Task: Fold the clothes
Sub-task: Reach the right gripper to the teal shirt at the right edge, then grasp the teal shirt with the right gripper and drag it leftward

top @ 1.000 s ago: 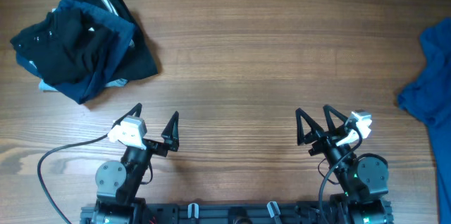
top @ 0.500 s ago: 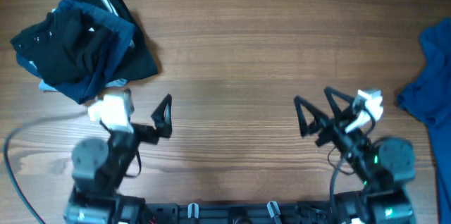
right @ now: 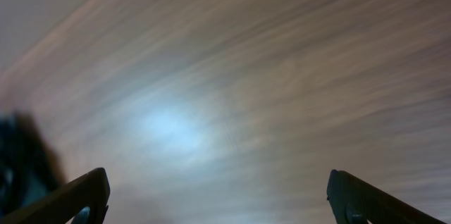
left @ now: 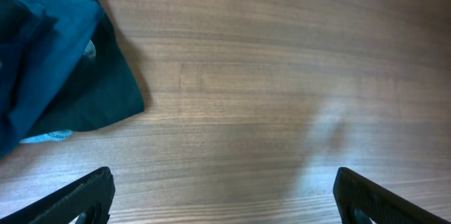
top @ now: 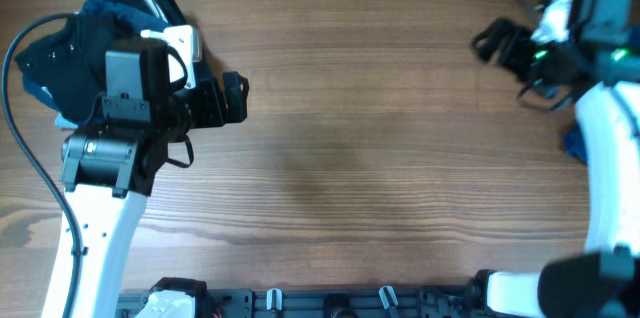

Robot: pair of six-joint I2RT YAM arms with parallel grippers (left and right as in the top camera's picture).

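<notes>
**While both grippers stand empty, the first grasp is not yet made**

Seen from overhead, the left gripper [top: 216,94] hovers at the right-hand edge of the dark blue heap of clothes [top: 60,58] in the far left corner of the table [top: 350,128]. Its jaws are apart and hold nothing. The right gripper [top: 498,42] hangs over bare wood at the far right, also empty. Just a sliver of the blue garment [top: 571,144] shows beside its white arm. The middle of the table is where a garment could be spread.

Through the left wrist camera, the heap of clothes [left: 49,55] fills the upper left, a dark flap lying flat on the wood. The left gripper [left: 222,178] is spread wide, its tips framing bare table beside the cloth, not around it.

Through the right wrist camera the picture is smeared. The right gripper [right: 216,178] is wide open over wood. I cannot tell what the dark patch at the left edge is.

My judgement is that the step in hand is the approach to pick a first garment. Next, the right jaws need to come over the blue garment at the right, descend and close on it.
</notes>
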